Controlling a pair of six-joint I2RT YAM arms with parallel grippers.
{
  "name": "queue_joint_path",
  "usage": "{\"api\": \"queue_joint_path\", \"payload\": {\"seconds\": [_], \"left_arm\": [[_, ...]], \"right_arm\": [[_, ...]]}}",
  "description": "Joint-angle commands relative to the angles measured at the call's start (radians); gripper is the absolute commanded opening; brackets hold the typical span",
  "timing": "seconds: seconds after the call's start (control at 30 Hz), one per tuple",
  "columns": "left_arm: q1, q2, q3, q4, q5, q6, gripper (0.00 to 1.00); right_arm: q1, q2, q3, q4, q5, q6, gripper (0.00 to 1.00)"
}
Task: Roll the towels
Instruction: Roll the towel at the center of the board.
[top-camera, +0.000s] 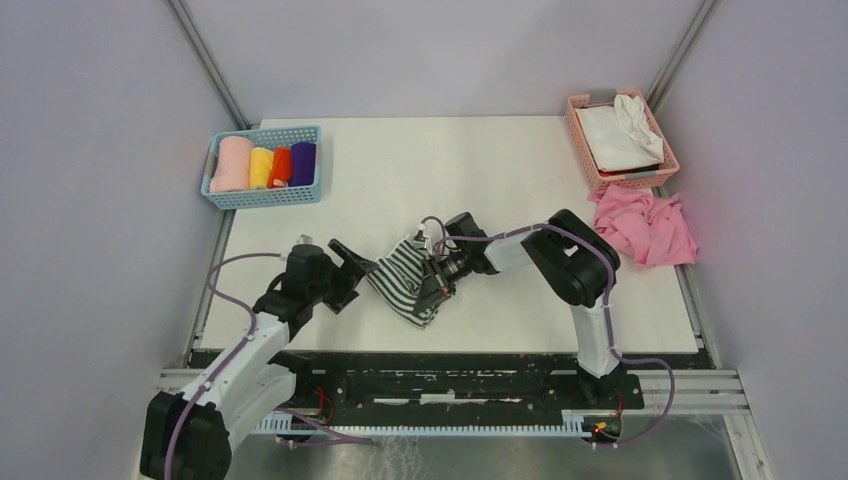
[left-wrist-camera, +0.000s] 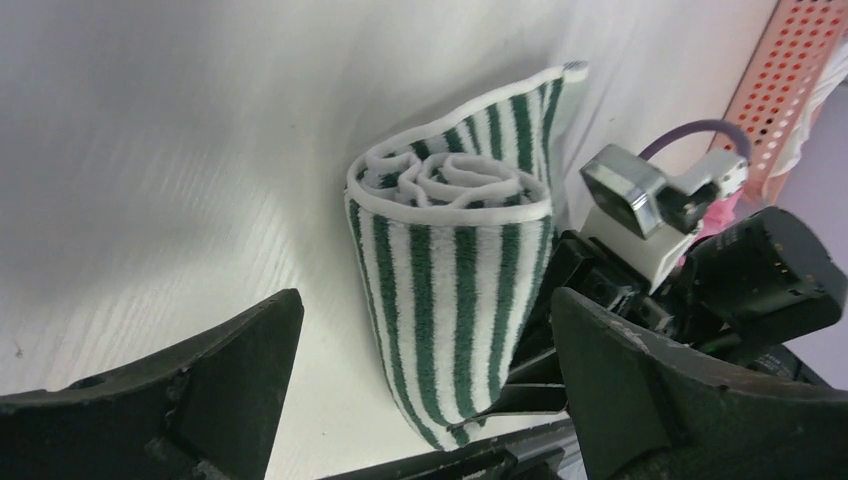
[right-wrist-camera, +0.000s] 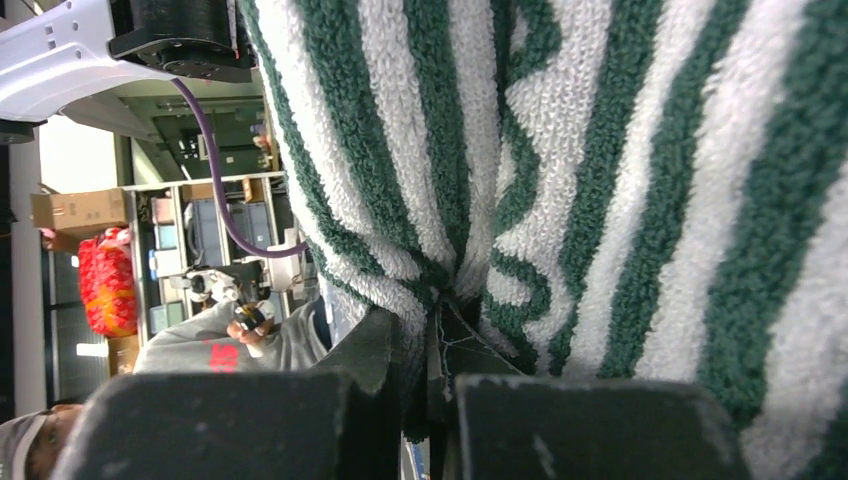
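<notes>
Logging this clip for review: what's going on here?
Two arms are working a striped towel at mid-table. It is rolled into a spiral. The right gripper is shut on it, while the left gripper is open just beside it, holding nothing. Four rolled towels sit in the blue basket at the far left. A pink cloth lies by the pink basket at the far right.
</notes>
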Motion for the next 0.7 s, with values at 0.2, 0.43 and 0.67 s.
{"api": "queue_joint_path", "payload": {"seconds": [0.2, 0.43, 0.67], "left_arm": [[-0.066, 0.212, -0.013, 0.3, 0.056, -0.047, 1.0], [-0.102, 0.328, -0.034, 0.314, -0.018, -0.063, 0.92], [-0.103, 0.347, -0.033, 0.176, -0.118, -0.051, 0.69]], "right_arm": [[0.003, 0.087, -0.031, -0.061, 0.064, 0.015, 0.01], [0.001, 0.093, -0.03, -0.077, 0.085, 0.004, 0.01], [-0.007, 0.022, -0.054, -0.143, 0.184, -0.044, 0.08]]}}
